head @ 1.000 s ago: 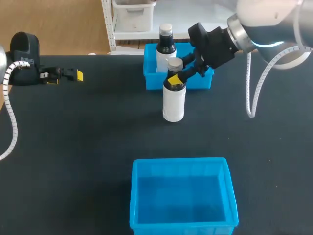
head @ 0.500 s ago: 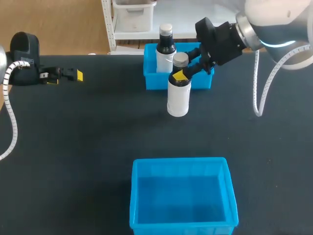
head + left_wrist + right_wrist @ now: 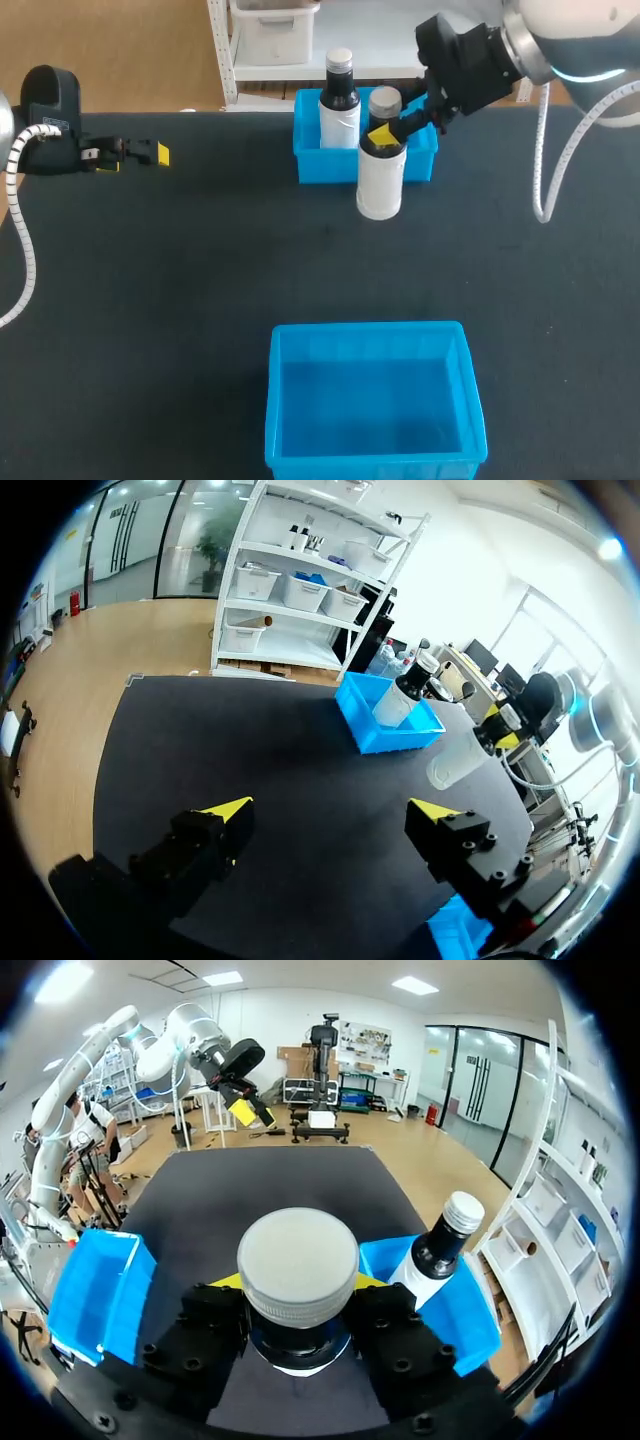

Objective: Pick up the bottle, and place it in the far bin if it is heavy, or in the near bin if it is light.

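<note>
bottle (image 3: 381, 175): white with a grey cap, upright just in front of the far bin (image 3: 312, 165), its dark neck clamped by the right end effector (image 3: 384, 132).
hidden: the right wrist view showed only cap and neck, and the body was out of sight below.
left end effector (image 3: 330, 815): fingers spread wide, empty, over the tabletop (image 3: 200, 260) well apart from the bottle.
head view: showed the near bin (image 3: 277, 400) whole, and a second bottle (image 3: 339, 100) standing in the far bin.
</note>
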`<state>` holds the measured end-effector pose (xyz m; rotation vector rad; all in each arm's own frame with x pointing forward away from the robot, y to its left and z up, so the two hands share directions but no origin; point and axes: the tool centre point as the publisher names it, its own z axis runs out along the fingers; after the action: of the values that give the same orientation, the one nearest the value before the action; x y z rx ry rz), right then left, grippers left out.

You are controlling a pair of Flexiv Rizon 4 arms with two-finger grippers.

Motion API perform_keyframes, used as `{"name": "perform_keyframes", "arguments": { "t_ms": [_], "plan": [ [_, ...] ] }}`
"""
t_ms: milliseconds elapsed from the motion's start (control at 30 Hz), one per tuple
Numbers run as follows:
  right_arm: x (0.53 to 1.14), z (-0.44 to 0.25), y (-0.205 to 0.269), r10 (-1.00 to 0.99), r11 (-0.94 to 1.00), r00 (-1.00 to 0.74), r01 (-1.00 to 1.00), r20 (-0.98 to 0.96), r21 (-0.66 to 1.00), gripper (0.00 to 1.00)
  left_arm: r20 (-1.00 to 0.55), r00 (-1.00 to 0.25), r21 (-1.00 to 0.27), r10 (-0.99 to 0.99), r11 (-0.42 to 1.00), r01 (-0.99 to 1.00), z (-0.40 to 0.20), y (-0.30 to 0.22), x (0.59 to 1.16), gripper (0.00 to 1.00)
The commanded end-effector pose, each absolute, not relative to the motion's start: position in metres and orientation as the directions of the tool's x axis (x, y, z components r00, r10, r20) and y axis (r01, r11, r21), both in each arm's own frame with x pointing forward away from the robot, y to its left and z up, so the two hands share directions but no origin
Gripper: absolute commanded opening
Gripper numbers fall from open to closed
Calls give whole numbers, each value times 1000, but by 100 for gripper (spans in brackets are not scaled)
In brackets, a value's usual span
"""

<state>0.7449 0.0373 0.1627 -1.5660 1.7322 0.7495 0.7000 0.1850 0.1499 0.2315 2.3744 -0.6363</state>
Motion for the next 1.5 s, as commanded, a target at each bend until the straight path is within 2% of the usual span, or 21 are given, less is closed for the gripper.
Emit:
{"name": "perform_keyframes", "arguments": {
  "t_ms": [33,900,1500],
  "plan": [
    [746,173,29,-610,114,-51,-993,-791,-24,0,-642,-767,-383,0,866,321,150,185,700,100],
    [800,219,-4,-623,148,-83,-989,-778,-13,0,-642,-767,-383,0,866,321,150,185,700,100],
    [858,225,5,-613,137,-83,-991,-786,-2,0,-642,-767,-383,0,866,321,150,185,700,100]
  ]
}}
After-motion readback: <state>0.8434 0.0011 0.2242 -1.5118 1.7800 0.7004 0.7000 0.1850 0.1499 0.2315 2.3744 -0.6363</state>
